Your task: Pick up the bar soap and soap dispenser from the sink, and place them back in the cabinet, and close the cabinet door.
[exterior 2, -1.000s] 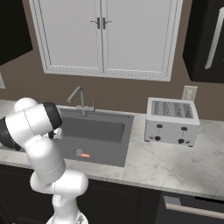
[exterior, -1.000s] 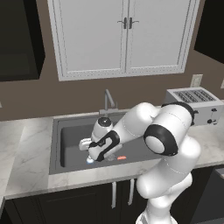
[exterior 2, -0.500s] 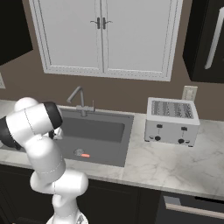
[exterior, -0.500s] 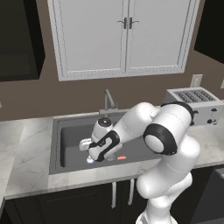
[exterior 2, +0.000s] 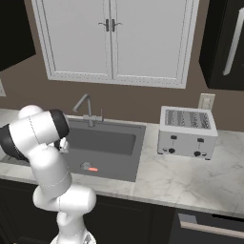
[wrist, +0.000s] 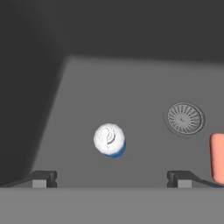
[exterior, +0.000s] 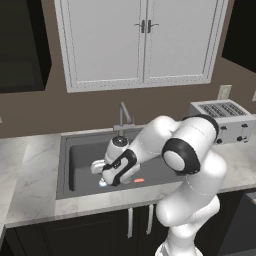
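White panelled double doors [exterior 2: 112,40] with small dark handles at 12 o'clock above the basin, a silver toaster [exterior 2: 187,132] on the marble counter [exterior 2: 190,178] at 3 o'clock, and a wall outlet [exterior 2: 206,101] just above the toaster.

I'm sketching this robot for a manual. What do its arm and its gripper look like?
The arm is glossy white, built of rounded, bulbous segments with black bands at the joints. No cables show. The gripper has a white hand with a black body, and its jaws end in two small dark grey, blocky tips.
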Controlling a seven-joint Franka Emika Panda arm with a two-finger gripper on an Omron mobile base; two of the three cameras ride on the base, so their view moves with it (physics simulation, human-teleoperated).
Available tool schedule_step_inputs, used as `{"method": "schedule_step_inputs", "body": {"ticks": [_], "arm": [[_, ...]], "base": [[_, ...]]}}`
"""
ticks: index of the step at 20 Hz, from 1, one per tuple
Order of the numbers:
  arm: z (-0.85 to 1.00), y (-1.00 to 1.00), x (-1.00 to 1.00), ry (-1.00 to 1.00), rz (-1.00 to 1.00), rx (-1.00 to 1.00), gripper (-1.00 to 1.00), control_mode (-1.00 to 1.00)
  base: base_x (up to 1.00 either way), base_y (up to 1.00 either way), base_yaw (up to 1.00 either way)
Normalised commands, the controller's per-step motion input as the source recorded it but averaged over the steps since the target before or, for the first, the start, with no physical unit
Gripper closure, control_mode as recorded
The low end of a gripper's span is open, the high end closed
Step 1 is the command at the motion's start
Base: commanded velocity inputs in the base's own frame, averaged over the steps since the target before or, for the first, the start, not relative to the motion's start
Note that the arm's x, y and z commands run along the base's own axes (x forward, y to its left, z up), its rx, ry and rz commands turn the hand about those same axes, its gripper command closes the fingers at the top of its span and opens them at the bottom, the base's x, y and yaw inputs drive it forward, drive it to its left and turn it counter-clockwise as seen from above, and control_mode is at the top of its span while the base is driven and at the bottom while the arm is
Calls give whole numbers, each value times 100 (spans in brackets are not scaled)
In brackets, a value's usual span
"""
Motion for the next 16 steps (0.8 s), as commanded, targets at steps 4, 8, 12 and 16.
{"method": "schedule_step_inputs", "body": {"ticks": [4,8,12,16], "arm": [[-10,4,0,0,0,0,-100,-100],[-11,5,0,0,0,0,-100,-100],[-9,8,0,0,0,0,-100,-100],[-7,7,0,0,0,0,-100,-100]], "base": [[0,0,0],[0,0,0],[0,0,0],[0,0,0]]}}
